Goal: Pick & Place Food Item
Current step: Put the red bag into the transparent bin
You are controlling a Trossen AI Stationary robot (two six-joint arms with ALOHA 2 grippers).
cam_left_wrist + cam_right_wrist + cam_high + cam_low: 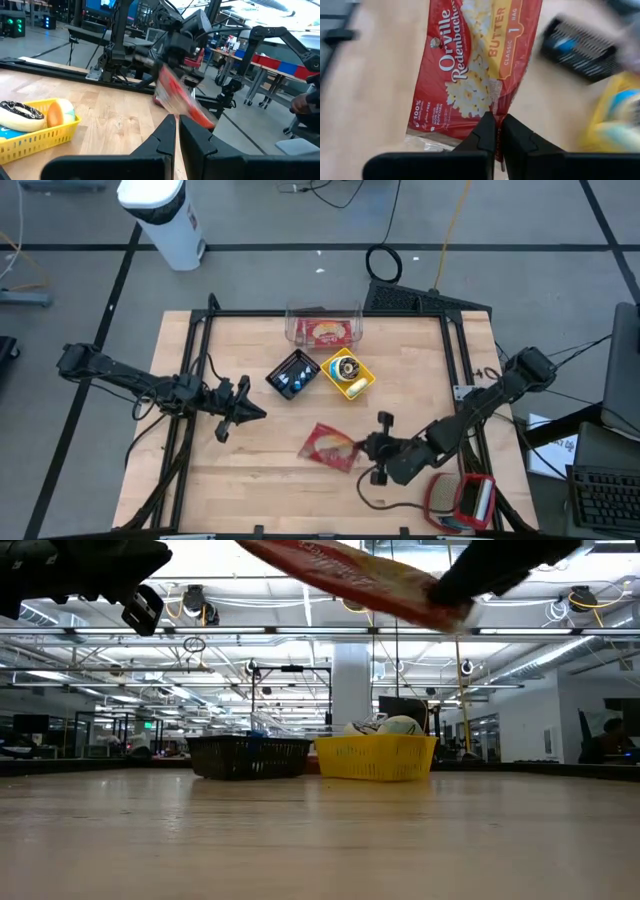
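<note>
The right end effector (362, 447) is clamped on the edge of a red popcorn bag (330, 446), its two dark fingers (487, 131) pinched together over the bag's lower seam. The bag hangs tilted in the air above the bench (260, 470); in the low view it shows clear of the wooden surface, up near the picture's top. From above, it sits over the front middle of the bench. Behind it, near the bench's centre, stand a black basket (294, 374) and, just beside it, a yellow basket (347, 374) holding a doughnut and other food. Farther back, a clear container (324, 328) holds another red packet. The left end effector (252, 412) hovers over the left part of the bench, fingers pressed shut on nothing, pointing toward the bag. A white cylindrical bin (163, 218) stands on the floor beyond the bench.
</note>
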